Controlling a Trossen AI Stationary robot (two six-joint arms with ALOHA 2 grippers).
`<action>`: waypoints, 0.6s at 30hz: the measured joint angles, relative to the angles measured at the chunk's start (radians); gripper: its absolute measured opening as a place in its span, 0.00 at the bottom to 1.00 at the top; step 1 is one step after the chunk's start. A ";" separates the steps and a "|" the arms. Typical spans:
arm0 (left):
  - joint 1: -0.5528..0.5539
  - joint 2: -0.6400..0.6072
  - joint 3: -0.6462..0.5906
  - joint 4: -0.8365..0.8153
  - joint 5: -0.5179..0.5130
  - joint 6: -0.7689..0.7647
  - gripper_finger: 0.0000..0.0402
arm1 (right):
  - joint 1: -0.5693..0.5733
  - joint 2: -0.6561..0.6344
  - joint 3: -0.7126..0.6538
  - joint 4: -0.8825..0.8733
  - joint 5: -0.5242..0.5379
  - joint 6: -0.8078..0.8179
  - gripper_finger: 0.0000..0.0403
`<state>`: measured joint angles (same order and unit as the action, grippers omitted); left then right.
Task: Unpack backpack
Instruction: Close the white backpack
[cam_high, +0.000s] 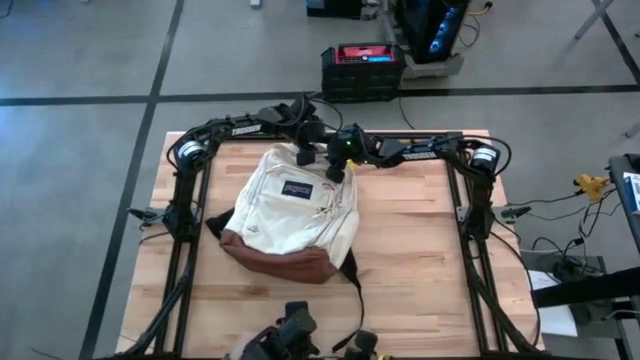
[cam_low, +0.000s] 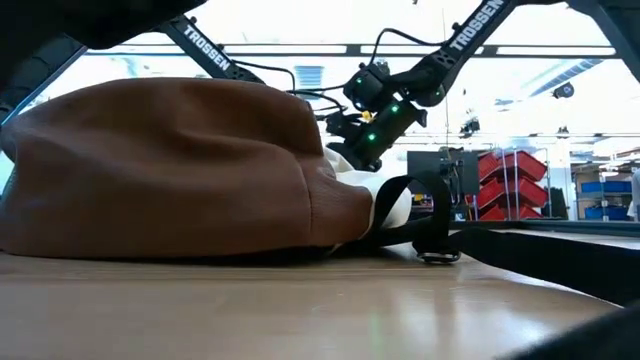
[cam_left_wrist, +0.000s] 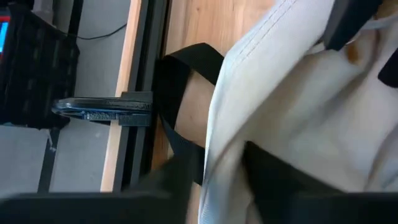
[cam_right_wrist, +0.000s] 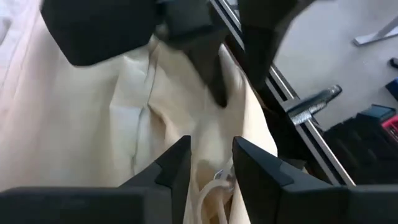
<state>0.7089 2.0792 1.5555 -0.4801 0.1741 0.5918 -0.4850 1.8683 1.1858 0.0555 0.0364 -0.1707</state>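
Lying on the wooden bench (cam_high: 420, 250) is the backpack (cam_high: 290, 215), cream body up, its reddish-brown base turned toward the near edge and its dark logo patch (cam_high: 296, 188) facing the ceiling. On the backpack's left, a black strap (cam_left_wrist: 180, 93) loops off the cream fabric beside the bench's edge. Up at the backpack's top end, the left pincer (cam_high: 305, 152) is down on the cloth, its fingers drawn in close around a fold of cream fabric, though whether that fold is truly clamped I cannot tell. Just right of it, the right pincer (cam_right_wrist: 210, 167) hovers over the same top end, fingers (cam_right_wrist: 177, 163) narrowly parted with a cream cord and crumpled fabric showing in the gap. A buckled strap (cam_low: 432, 225) trails off the backpack's right side.
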 joint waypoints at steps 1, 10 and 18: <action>0.000 0.000 0.000 0.000 0.000 0.000 0.08 | 0.000 -0.001 -0.005 -0.005 0.000 0.003 0.22; 0.001 -0.033 0.000 -0.094 -0.006 -0.005 0.01 | 0.006 -0.033 -0.030 -0.029 -0.004 -0.028 0.14; 0.003 -0.129 0.000 -0.126 -0.016 -0.007 0.00 | 0.034 -0.068 -0.034 0.011 -0.009 -0.137 0.20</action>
<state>0.7116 1.9505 1.5551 -0.6056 0.1584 0.5850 -0.4515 1.8008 1.1515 0.0664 0.0270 -0.3073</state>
